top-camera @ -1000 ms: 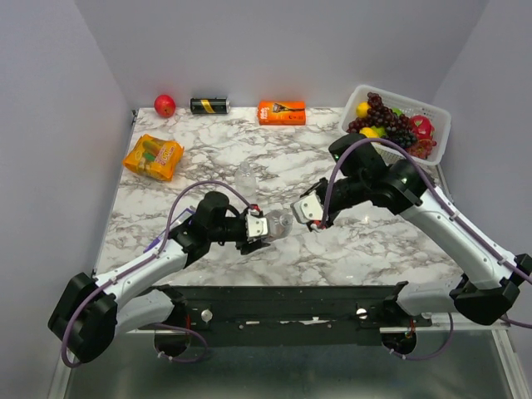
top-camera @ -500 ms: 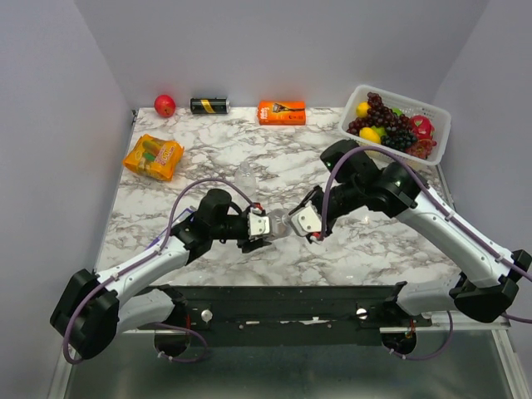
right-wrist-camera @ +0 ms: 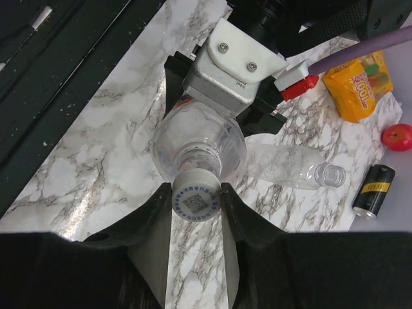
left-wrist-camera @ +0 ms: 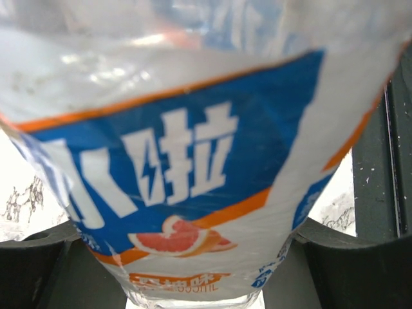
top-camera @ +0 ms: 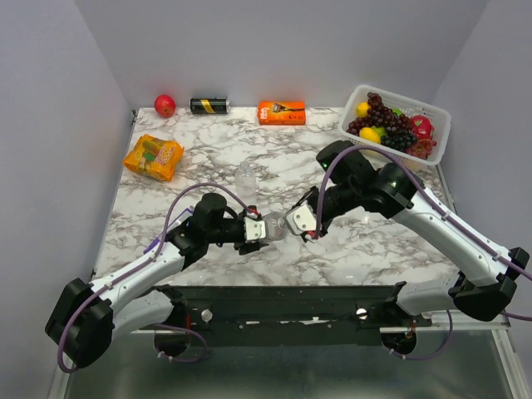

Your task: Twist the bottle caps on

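My left gripper (top-camera: 259, 230) is shut on a clear bottle (right-wrist-camera: 199, 141) with a blue, white and orange label (left-wrist-camera: 193, 167), held upright with the neck up. My right gripper (right-wrist-camera: 196, 201) is shut on a whitish cap (right-wrist-camera: 196, 202) printed with a QR code; the cap sits at the bottle's mouth. In the top view the two grippers meet at mid-table, the right gripper (top-camera: 293, 226) against the bottle (top-camera: 276, 228). A second clear bottle (right-wrist-camera: 293, 168) lies uncapped on the marble; it also shows in the top view (top-camera: 246, 177). The bluish cap is not in view.
An orange snack bag (top-camera: 154, 156) lies at the left. A red apple (top-camera: 165, 105), a black-and-yellow can (top-camera: 209, 105) and an orange box (top-camera: 281, 111) line the back edge. A white basket (top-camera: 435, 116) of fruit stands at the back right.
My right gripper has moved left toward the bottle, closing the gap, and now has the cap at the bottle's mouth. The left gripper has stayed in place.
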